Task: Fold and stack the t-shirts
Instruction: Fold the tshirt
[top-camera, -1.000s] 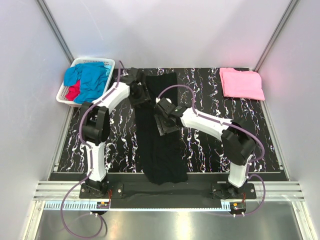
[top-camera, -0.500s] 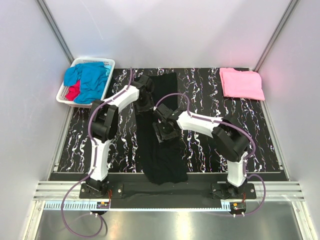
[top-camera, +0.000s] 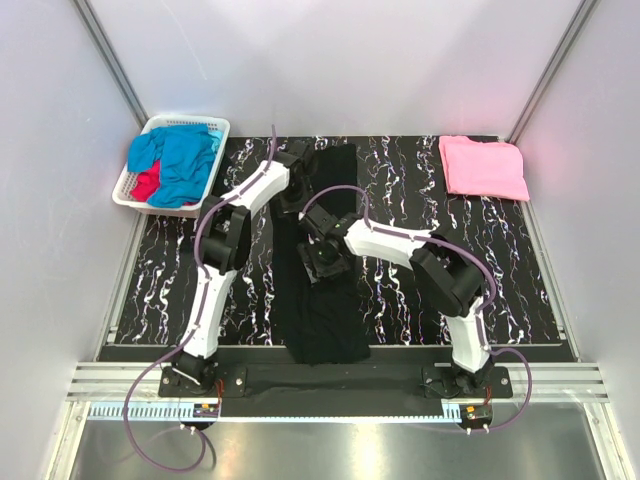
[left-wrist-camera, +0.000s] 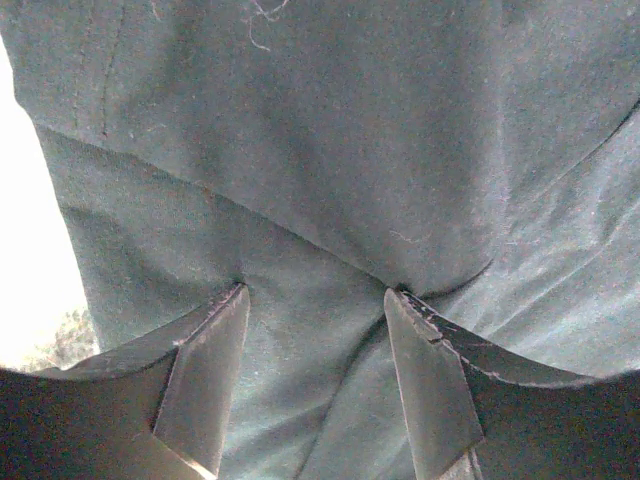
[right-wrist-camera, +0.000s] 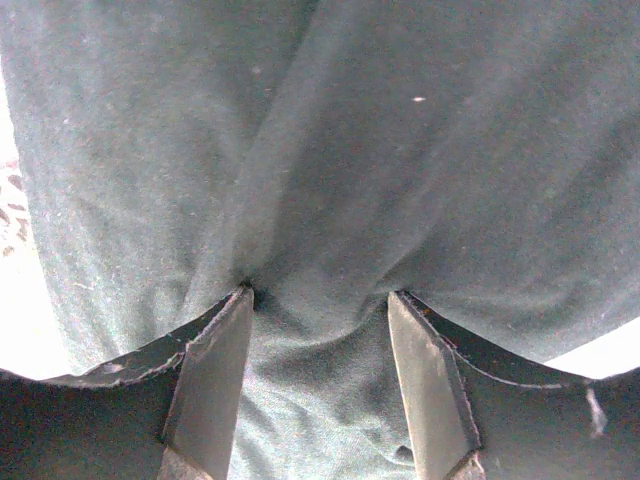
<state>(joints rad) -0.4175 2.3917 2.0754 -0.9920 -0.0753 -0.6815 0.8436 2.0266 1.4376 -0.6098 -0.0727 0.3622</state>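
Your two pincers both rest on one long black cloth t-shirt, a strip down the middle of the black marbled tabletop. The left pincer and right pincer each press spread fingertips into the fabric (jaws wide apart). One folded pink t-shirt lies at the far right corner. One white slotted plastic basket at the far left holds bright blue cloth and one red piece.

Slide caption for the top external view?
Left gripper and right gripper on the long black t-shirt; folded pink t-shirt far right, white basket far left.
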